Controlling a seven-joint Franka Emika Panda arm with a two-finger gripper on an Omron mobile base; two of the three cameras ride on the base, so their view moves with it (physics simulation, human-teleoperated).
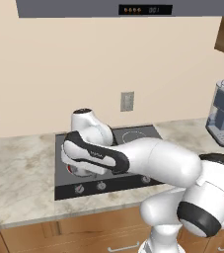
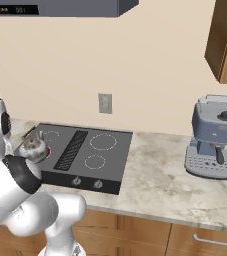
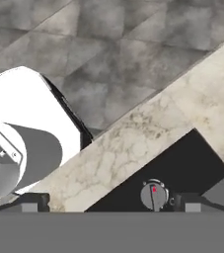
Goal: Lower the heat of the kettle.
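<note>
silvery kettle [image 2: 34, 146]: on the cooktop's [image 2: 107, 162] glowing red front-left burner. knob [image 3: 153, 194]: still below our jaws, which stand spread, holding nothing. risk: four front knobs sit close; we could close on the wrong one, or turn heat up.

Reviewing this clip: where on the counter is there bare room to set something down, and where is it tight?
Bare counter lies between the stove and the coffee machine, and again left of the stove in the left base view. The stove's two right rings are free. It is crowded at the left front ring, where the kettle sits under the arm.
</note>
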